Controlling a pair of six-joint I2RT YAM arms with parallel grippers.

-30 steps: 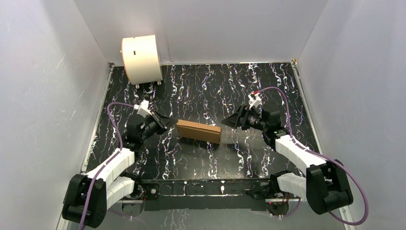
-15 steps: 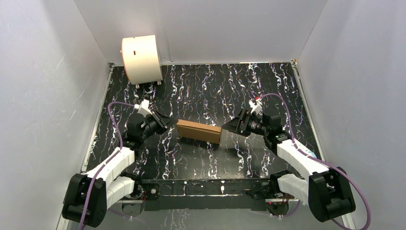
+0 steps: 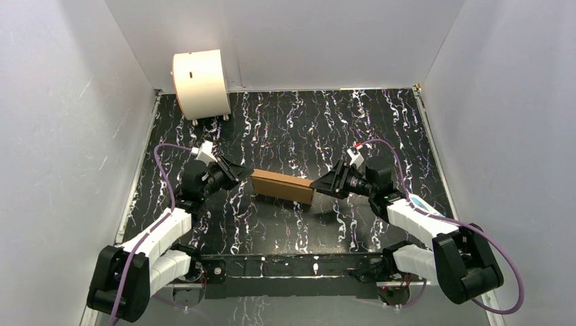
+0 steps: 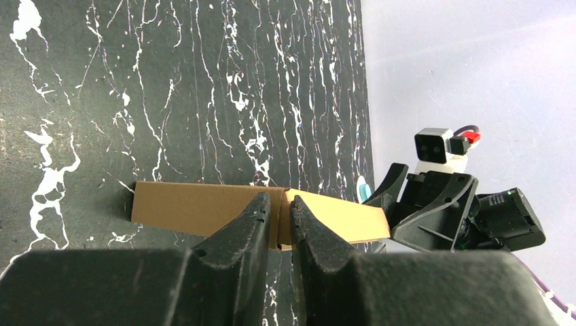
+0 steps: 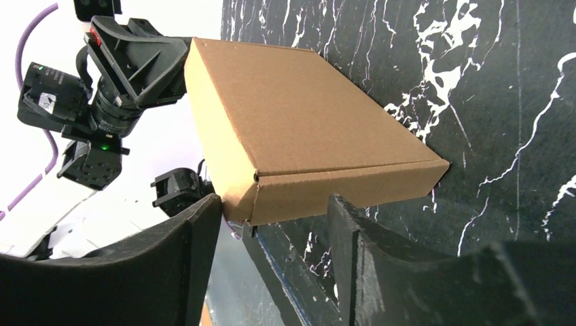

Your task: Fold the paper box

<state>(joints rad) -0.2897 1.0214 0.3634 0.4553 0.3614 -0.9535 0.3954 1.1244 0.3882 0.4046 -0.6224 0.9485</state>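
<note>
The paper box (image 3: 282,185), a shallow brown cardboard mailer folded closed, stands on its edge in the middle of the black marbled table. My left gripper (image 3: 239,174) is at its left end, jaws almost together with only a slit between them. In the left wrist view a corner of the box (image 4: 190,207) shows through that slit at the left gripper (image 4: 280,200), and I see nothing clamped. My right gripper (image 3: 319,183) is at the box's right end. In the right wrist view the right gripper (image 5: 272,210) stands open, its fingers straddling the near edge of the box (image 5: 292,115).
A cream-white drum (image 3: 200,83) stands at the table's back left corner. White walls enclose the table on the left, back and right. Both arm bases sit on the mount rail (image 3: 292,265) at the near edge.
The right arm has moved left and slightly nearer, bringing its open jaws up to the box's right end. The left gripper and the box have stayed put.
</note>
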